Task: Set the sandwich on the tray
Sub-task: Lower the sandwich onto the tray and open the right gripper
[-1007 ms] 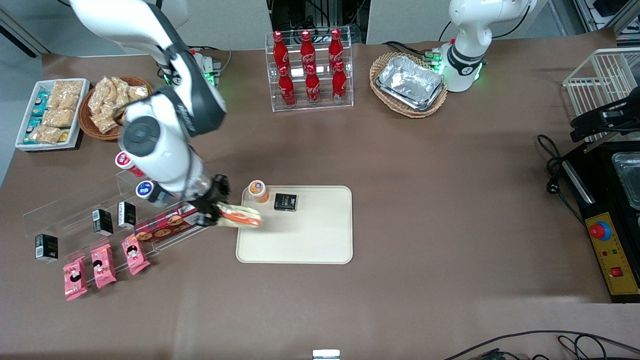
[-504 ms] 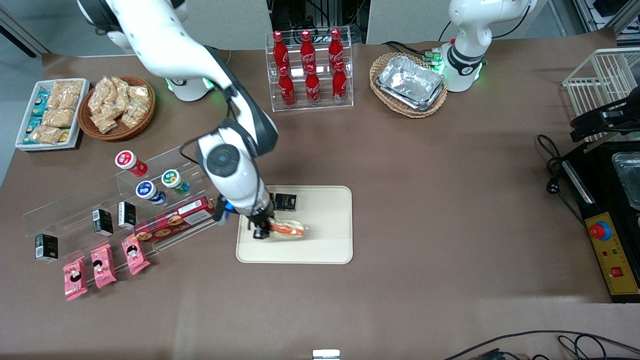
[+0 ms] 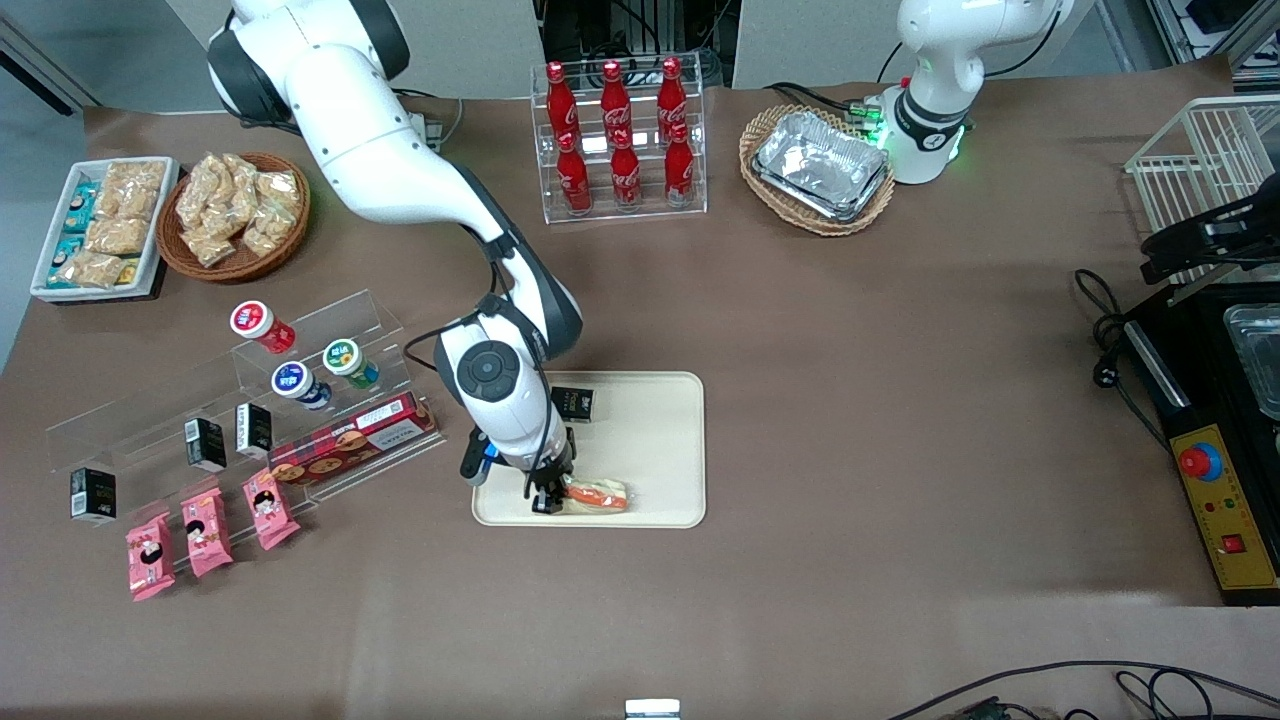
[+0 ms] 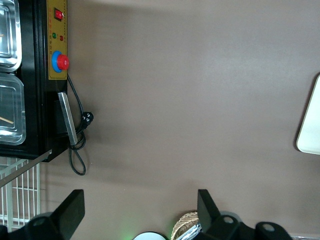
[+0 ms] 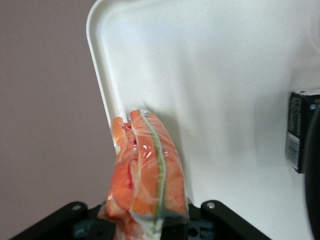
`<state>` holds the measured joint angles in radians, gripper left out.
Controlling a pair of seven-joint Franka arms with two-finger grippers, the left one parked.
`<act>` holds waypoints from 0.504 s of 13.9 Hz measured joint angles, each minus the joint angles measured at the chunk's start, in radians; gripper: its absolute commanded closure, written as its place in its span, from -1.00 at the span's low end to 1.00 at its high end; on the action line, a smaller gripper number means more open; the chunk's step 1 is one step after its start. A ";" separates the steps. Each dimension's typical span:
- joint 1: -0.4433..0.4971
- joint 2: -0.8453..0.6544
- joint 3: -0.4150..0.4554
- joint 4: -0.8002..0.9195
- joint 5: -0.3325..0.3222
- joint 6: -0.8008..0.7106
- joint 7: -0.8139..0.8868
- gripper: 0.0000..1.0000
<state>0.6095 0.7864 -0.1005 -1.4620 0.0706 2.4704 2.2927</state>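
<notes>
The sandwich (image 3: 600, 494) is a clear-wrapped wedge with orange and green filling. My right gripper (image 3: 548, 497) is shut on one end of it and holds it low over the cream-beige tray (image 3: 650, 440), by the tray's rim nearest the front camera. In the right wrist view the sandwich (image 5: 146, 175) sticks out from the gripper (image 5: 147, 227) over the tray's corner (image 5: 210, 70). I cannot tell whether the sandwich touches the tray. A small black box (image 3: 573, 403) lies on the tray, farther from the front camera. The tray's edge also shows in the left wrist view (image 4: 311, 120).
A clear stepped shelf (image 3: 330, 330) with cups, small black boxes and a red cookie box (image 3: 352, 445) stands beside the tray, toward the working arm's end. Pink snack packets (image 3: 205, 530) lie near it. A cola bottle rack (image 3: 618, 140) and a basket of foil trays (image 3: 818, 165) stand farther back.
The gripper has carried the sandwich from beside the shelf across the tray toward the front camera and lowered it near the tray's front rim.
</notes>
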 measured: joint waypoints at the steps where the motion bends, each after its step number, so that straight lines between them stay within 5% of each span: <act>1: 0.001 0.015 0.000 0.012 0.000 0.003 0.004 0.41; 2: 0.001 0.026 0.000 0.021 0.000 0.003 0.006 0.41; 4: 0.002 0.040 0.000 0.031 0.000 0.004 0.017 -0.64; 5: 0.004 0.043 0.000 0.034 0.000 0.004 0.030 -1.00; 7: 0.006 0.046 -0.003 0.034 0.000 0.004 0.049 -1.00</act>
<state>0.6157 0.8324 -0.1032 -1.4275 0.0706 2.4745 2.3414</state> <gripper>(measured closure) 0.480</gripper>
